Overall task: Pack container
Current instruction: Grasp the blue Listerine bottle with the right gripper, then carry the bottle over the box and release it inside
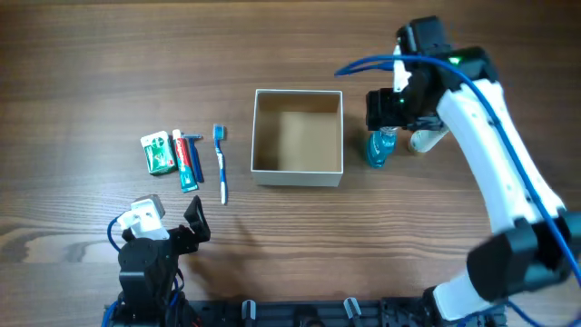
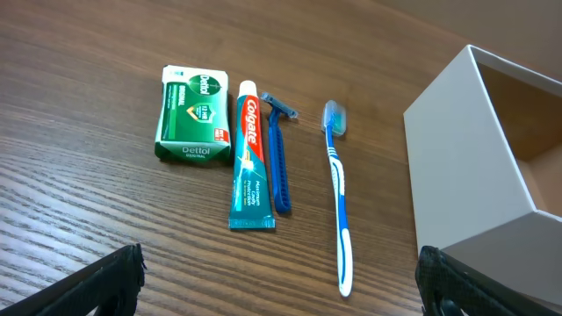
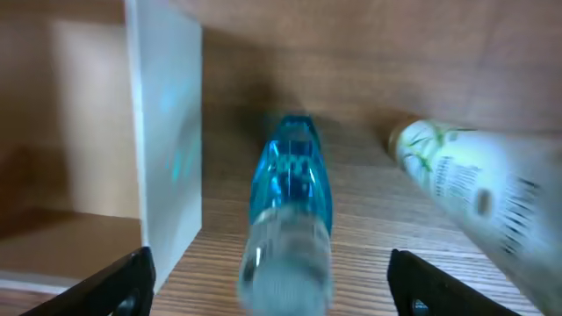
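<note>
Container (image 1: 298,176) sits open-topped mid-table from overhead, with a soap box (image 1: 158,153), toothpaste tube (image 1: 187,163), razor (image 1: 197,156) and toothbrush (image 1: 220,162) to its left, and a blue bottle (image 1: 381,148) and white bottle (image 1: 423,141) to its right. The right gripper (image 1: 390,113) hovers over the blue bottle. The left gripper (image 1: 172,218) sits near the table's front edge. The left wrist view shows the left gripper (image 2: 281,281) spread wide, the toiletries ahead and the container (image 2: 465,167) at right. The right wrist view shows the right gripper (image 3: 277,285) spread either side of the blurred blue bottle (image 3: 290,193), just beside the container's white wall (image 3: 167,132).

Pretty clearly a robotics lab bench

Wood-grain desk (image 1: 73,54), black left arm (image 1: 145,263) and white right arm (image 1: 490,154), blue cable (image 1: 363,65) looping off the latter, toiletries (image 1: 188,162) lined up in a tidy row.
</note>
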### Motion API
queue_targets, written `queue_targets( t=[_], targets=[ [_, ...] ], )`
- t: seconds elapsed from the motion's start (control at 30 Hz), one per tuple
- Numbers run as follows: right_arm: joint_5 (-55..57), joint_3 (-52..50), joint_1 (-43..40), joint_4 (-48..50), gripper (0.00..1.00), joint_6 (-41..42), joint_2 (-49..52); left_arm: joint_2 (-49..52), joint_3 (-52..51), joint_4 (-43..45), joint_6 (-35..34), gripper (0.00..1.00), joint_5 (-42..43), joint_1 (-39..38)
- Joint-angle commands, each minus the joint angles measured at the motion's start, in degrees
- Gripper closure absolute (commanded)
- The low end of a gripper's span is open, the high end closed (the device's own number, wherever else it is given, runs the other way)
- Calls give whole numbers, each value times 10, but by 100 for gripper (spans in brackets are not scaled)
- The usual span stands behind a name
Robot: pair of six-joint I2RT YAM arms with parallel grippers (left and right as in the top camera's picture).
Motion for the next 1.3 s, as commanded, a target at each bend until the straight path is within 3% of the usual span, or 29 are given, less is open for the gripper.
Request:
queue_targets(
  t=[0.0, 0.27, 0.33, 0.47, 0.67, 0.73, 0.77, 0.9, 1.1, 1.27],
  targets=[
    [-21, -26, 1, 8, 19, 15, 31, -5, -8, -2, 5, 0, 11, 5],
    [-20, -77, 1, 35, 45, 30, 32, -5, -8, -2, 5, 0, 11, 5],
    [-19, -86, 1, 38, 63, 30, 32, -5, -8, -2, 5, 0, 11, 5],
    [4, -92, 1, 52, 82, 30, 25, -5, -8, -2, 5, 0, 11, 5],
    [24, -58, 9, 35, 84, 34, -90, -5, -8, -2, 5, 0, 11, 5],
    [31, -38, 26, 15, 92, 46, -148, -5, -8, -2, 5, 0, 11, 5],
    [32, -24, 47, -1, 96, 49, -190, -5, -8, -2, 5, 0, 11, 5],
    [35, -8, 123, -14, 96, 89, -271, -5, -8, -2, 5, 0, 11, 5],
    [49, -8, 213, 48, 96, 137, -194, -5, -8, -2, 5, 0, 11, 5],
    [85, -8, 206, 108, 96, 163, -56, -5, -8, -2, 5, 0, 11, 5]
  ],
)
